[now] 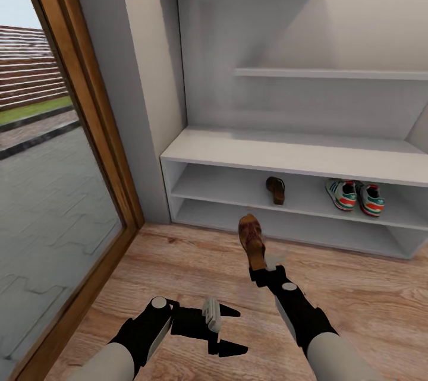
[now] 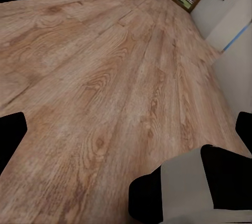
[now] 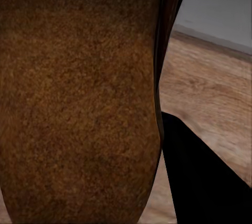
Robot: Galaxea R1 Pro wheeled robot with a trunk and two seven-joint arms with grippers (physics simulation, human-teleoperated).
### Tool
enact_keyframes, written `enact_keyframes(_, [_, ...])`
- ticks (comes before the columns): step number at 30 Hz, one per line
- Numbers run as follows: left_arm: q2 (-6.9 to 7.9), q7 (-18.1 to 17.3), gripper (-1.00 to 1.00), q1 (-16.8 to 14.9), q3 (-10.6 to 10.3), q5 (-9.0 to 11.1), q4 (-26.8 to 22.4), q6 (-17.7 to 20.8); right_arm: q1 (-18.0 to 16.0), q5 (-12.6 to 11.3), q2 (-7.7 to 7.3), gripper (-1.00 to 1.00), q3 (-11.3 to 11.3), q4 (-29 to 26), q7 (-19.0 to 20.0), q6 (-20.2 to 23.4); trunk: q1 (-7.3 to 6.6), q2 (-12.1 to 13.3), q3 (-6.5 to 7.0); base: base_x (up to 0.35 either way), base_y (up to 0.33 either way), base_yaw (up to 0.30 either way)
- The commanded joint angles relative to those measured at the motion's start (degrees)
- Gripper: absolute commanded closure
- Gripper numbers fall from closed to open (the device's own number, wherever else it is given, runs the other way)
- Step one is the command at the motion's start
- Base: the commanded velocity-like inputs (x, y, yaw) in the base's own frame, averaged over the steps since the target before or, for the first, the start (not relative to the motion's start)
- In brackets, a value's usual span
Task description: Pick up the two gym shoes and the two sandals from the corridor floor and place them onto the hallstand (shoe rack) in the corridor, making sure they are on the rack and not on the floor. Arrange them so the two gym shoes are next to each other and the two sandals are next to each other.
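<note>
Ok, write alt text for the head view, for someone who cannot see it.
The right gripper holds a brown sandal above the wood floor in front of a pale shoe rack. On the rack's upper open shelf sit another sandal and two white sneakers. The left gripper hangs open and empty.

The hallstand [image 1: 285, 155] runs off the head view's right edge, its right end cut off. The sandal on its shelf [image 1: 275, 189] is too small to make out its straps. In the right wrist view the held sandal [image 3: 79, 103] sits so near that its brown surface blurs and hides the fingers' grip.
</note>
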Motion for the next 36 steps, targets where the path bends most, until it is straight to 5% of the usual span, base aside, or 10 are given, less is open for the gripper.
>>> enact_keyframes(1, [-0.01, 0.0, -1.0, 0.0, 0.0, -0.3, 0.0, -0.6, 0.0, 0.4, 0.03, 1.0, -0.2, 0.8, 0.2, 0.0, -0.02, 0.0, -0.04, 0.0, 0.0, 0.0])
enact_keyframes(11, [-0.01, 0.0, -1.0, 0.0, 0.0, -0.3, 0.0, -0.5, 0.0, 0.4, 0.0, 1.0, -0.3, 4.7, 0.1, -1.3, -0.02, 0.0, -0.04, 0.0, 0.0, 0.0])
enact_keyframes(36, [-0.18, -0.5, -1.0, 1.1, -0.1, 0.0, 1.3, -0.5, 0.1, 0.4, -0.08, 1.0, -2.0, 1.9, -0.8, -0.8, -0.02, 0.0, -0.04, 0.05, 0.0, 0.0])
